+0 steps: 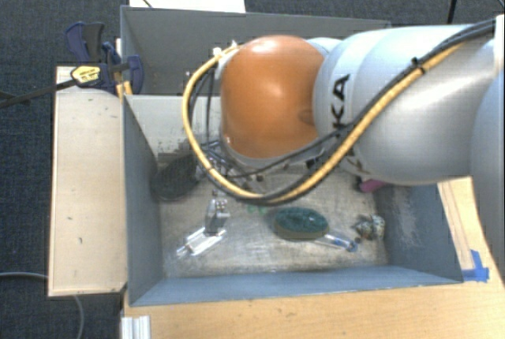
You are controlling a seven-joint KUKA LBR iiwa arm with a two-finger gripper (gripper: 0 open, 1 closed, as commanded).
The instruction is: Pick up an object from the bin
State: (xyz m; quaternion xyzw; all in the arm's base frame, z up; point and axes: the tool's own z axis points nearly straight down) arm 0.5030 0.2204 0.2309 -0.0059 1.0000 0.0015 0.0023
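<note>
Nearby, a dark-green oval (300,222) lies beside the arm (394,101).

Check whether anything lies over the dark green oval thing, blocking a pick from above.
Nothing visible lies on the dark green oval thing; it sits uncovered on the bin floor, with a silvery piece to its left and a blue-handled thing on its right. The arm's orange cover hangs beyond it.
</note>
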